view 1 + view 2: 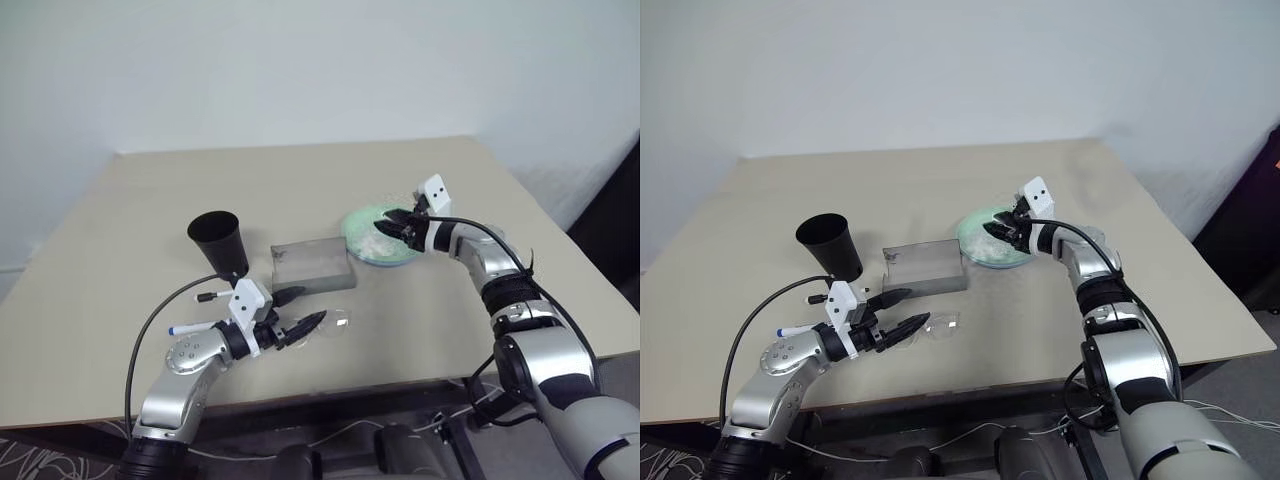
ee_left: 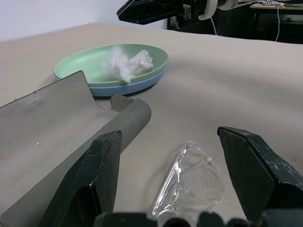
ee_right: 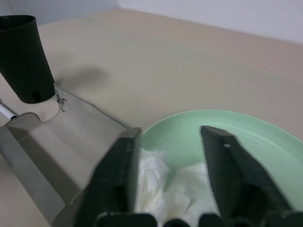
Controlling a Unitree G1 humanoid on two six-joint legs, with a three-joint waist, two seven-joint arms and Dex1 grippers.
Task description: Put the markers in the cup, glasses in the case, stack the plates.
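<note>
Resting on the beige worktop point(image 1: 300, 180), the plates are already stacked: the mint green plate point(image 2: 90, 61) sits on the light blue plate point(image 2: 128, 86), whose rim shows beneath it. A crumpled white tissue wad point(image 2: 127, 64) lies in the green plate. The right gripper point(image 3: 168, 156) hovers just over that wad, its jaws partly apart with the tissue showing between them; whether they touch it cannot be told. Just beside the plates, toward the robot's left, lies the grey case point(image 1: 312, 265), its lid flap open and its inside showing nothing in it. The black cup point(image 1: 219, 240) stands upright near the case's far left corner, mouth up; what it holds cannot be seen. The glasses point(image 2: 191, 177) lie on the worktop in front of the case, lenses clear, not in the case. The left gripper point(image 1: 300, 312) points at them from close by, jaws spread wide and holding nothing, one on each side of the glasses in the wrist view. Two markers lie on the worktop to the left of that gripper, outside the cup: the black-capped marker point(image 1: 212, 296) nearer the cup and the blue-capped marker point(image 1: 186, 328) closer to the worktop's near edge.
</note>
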